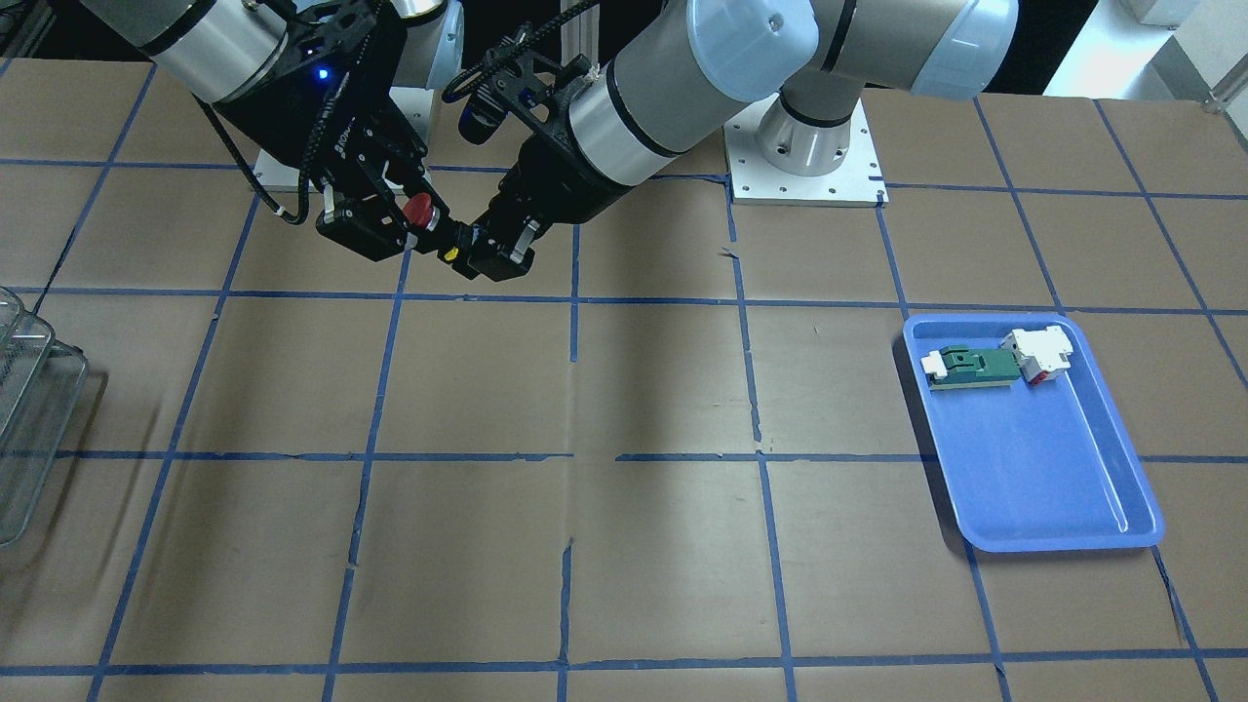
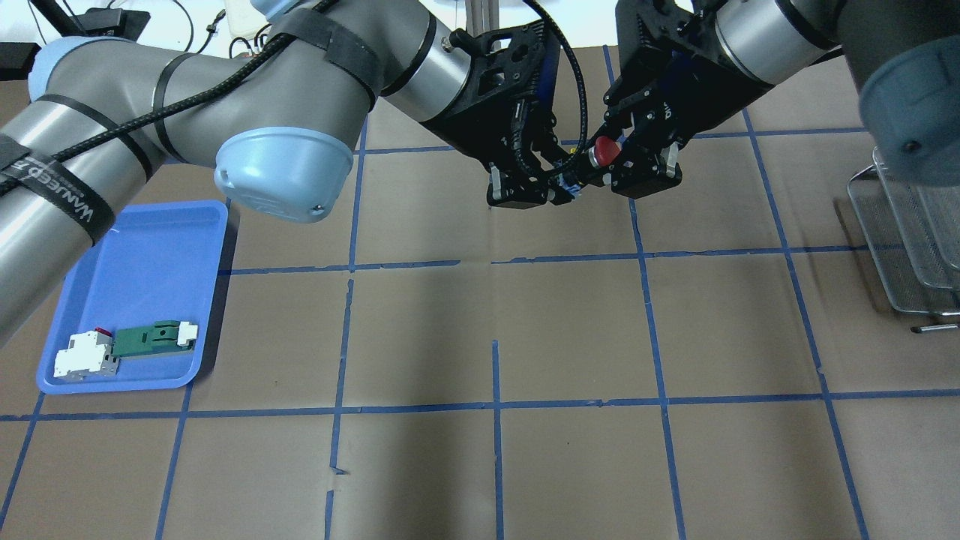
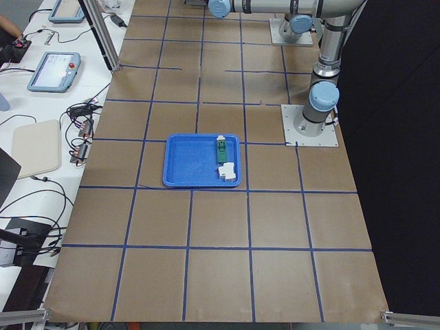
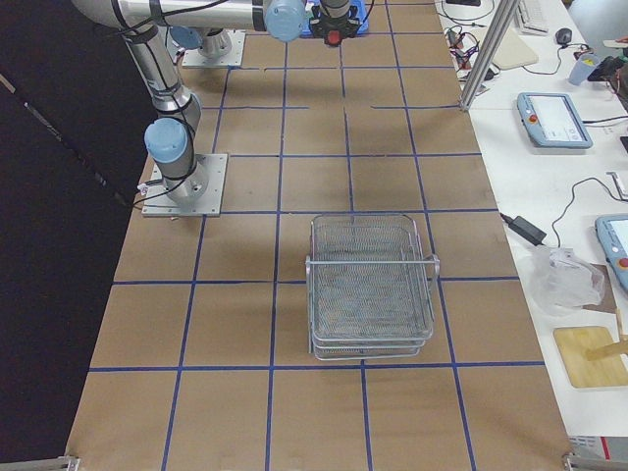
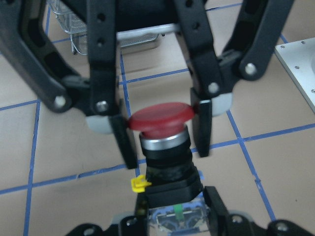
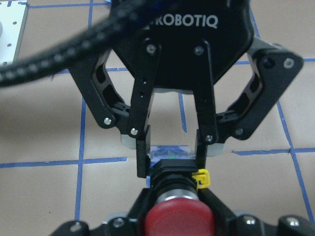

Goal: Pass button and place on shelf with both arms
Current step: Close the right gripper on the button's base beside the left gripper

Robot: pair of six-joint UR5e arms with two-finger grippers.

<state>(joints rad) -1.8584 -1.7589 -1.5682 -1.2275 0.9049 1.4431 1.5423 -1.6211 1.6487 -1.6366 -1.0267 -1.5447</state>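
Button (image 5: 160, 118) hangs midair, base clamped by left fingers (image 6: 142, 157), cap pinched by right fingers (image 5: 123, 142).

1. The bench (image 1: 663, 390) has a brown paper-like cover, marked into squares by blue tape lines (image 1: 573, 331) that are torn in places.
2. A black backdrop (image 3: 399, 172) closes off one long side of the bench.
3. Along the opposite side runs a white side table (image 3: 41, 103) carrying a teach pendant (image 3: 53, 71), loose cables (image 3: 82, 130) and a beige pad (image 3: 34, 148).
4. An aluminium post (image 3: 100, 34) stands at the bench's edge by that table.
5. The light is even, and soft shadows (image 1: 634, 370) lie across the cover.
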